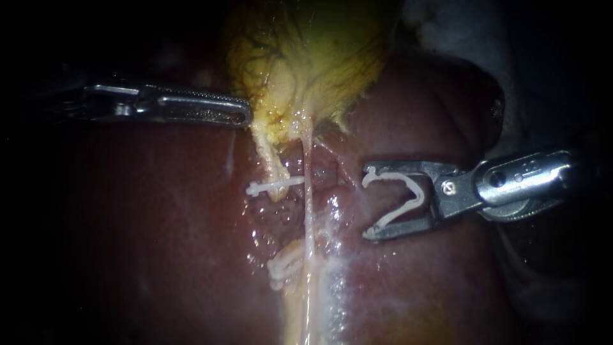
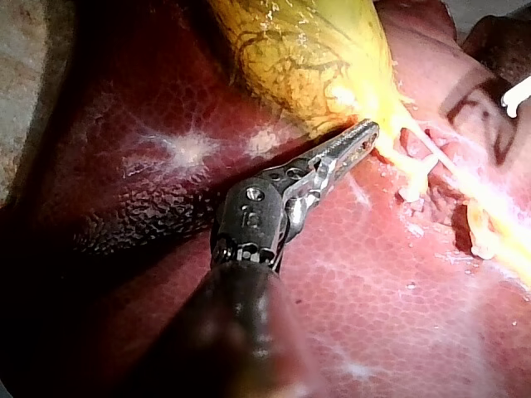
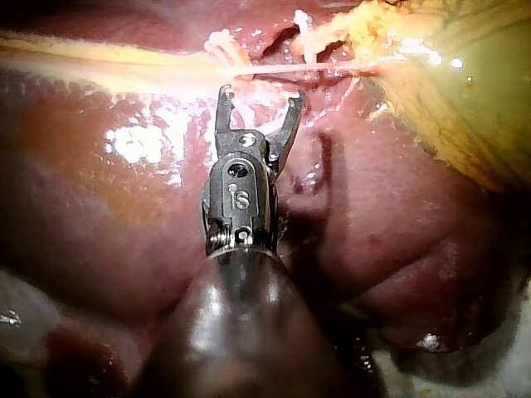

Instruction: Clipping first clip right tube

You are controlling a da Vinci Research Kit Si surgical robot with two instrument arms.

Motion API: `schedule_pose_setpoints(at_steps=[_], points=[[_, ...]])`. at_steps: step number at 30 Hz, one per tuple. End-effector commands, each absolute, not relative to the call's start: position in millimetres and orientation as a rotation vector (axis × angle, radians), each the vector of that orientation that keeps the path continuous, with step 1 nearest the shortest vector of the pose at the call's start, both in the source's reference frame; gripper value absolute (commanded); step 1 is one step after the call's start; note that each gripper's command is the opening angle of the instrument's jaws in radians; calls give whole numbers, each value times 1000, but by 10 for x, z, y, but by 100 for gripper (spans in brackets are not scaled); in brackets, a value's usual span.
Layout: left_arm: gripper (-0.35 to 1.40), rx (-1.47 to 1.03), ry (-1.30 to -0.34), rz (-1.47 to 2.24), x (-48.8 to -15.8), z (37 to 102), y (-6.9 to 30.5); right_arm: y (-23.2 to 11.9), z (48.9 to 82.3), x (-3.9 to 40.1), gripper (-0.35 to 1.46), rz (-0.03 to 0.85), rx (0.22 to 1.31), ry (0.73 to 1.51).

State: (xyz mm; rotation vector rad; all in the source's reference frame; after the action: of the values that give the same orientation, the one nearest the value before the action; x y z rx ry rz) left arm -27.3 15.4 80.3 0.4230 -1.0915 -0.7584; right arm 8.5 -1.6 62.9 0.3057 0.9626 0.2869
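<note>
Vanishing into shadow, right instrument (image 1: pixel 368 203) holds open clip (image 1: pixel 421 199).

White V-shaped clip (image 1: pixel 418 195), arms spread wide, mouth facing the right tube (image 1: pixel 309 191), seated at the tip of the right instrument (image 1: pixel 367 203), just beside the tube yet apart from it. Thin pale tube, drawn straight, running down from the yellow gallbladder (image 1: pixel 319 57) across the red liver (image 1: pixel 159 243)

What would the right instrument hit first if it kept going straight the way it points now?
Probably the thin pale tube running down from the gallbladder. The right instrument, its jaws holding an open clip, points across at it; depth is unclear, so it might pass just above.
</note>
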Motion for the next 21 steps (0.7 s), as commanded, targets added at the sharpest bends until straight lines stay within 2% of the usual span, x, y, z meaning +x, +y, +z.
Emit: schedule_pose_setpoints(at_steps=[1, 16, 21], points=[[-35, 424, -1091, -758, -272, 801, 154, -16, 629, 85, 60, 287, 306, 963], [-35, 413, -1101, -782, -230, 733, 180, -16, 629, 88, 60, 277, 329, 968], [-35, 409, -1101, -783, -233, 733, 178, -12, 635, 99, 57, 241, 439, 992]])
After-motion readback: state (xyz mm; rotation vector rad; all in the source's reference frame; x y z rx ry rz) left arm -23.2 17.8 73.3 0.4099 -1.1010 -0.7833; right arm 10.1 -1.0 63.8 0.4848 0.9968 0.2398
